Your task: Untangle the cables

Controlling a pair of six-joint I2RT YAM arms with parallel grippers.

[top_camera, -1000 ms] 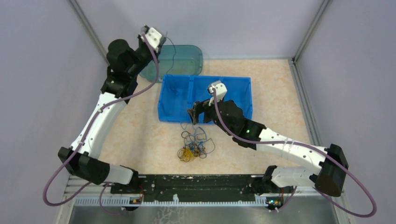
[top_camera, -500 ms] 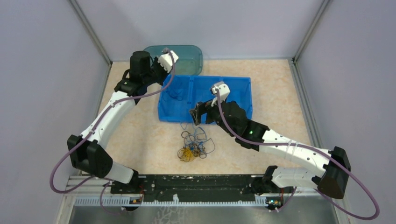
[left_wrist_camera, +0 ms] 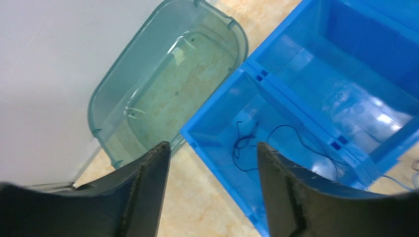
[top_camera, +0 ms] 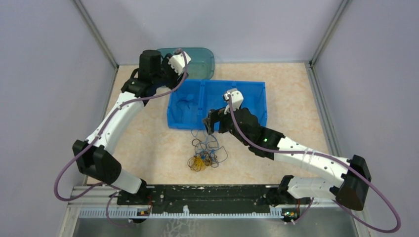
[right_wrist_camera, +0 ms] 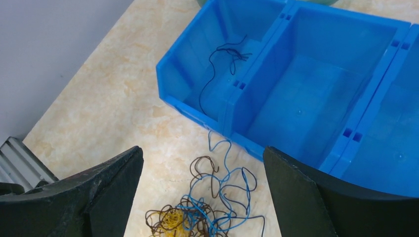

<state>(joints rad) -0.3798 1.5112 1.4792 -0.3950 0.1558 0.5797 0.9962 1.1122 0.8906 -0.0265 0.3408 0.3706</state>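
Left arm [top_camera: 123, 106] had swung over the blue bin [top_camera: 257, 91], jaws parted, empty; one black cable [left_wrist_camera: 245, 140] lay inside, seemingly freed. Remaining cables [top_camera: 207, 154] sat tangled on the desk [top_camera: 148, 138] near the wide, empty right jaws.

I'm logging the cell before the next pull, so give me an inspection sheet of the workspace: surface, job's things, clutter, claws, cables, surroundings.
Surface: beige marbled table; no spill seen.
Job's things: tangled clump of blue, dark and yellow wires on the table, just in front of the blue bin; one dark cable lies loose in the bin's left compartment.
Clutter: translucent teal tub behind the bin.
Claws: left claw open above that left compartment, gripping nothing; right claw open above the clump, gripping nothing.
Cables: purple arm cables run along both arms, apart from the wires.
Surroundings: grey walls.
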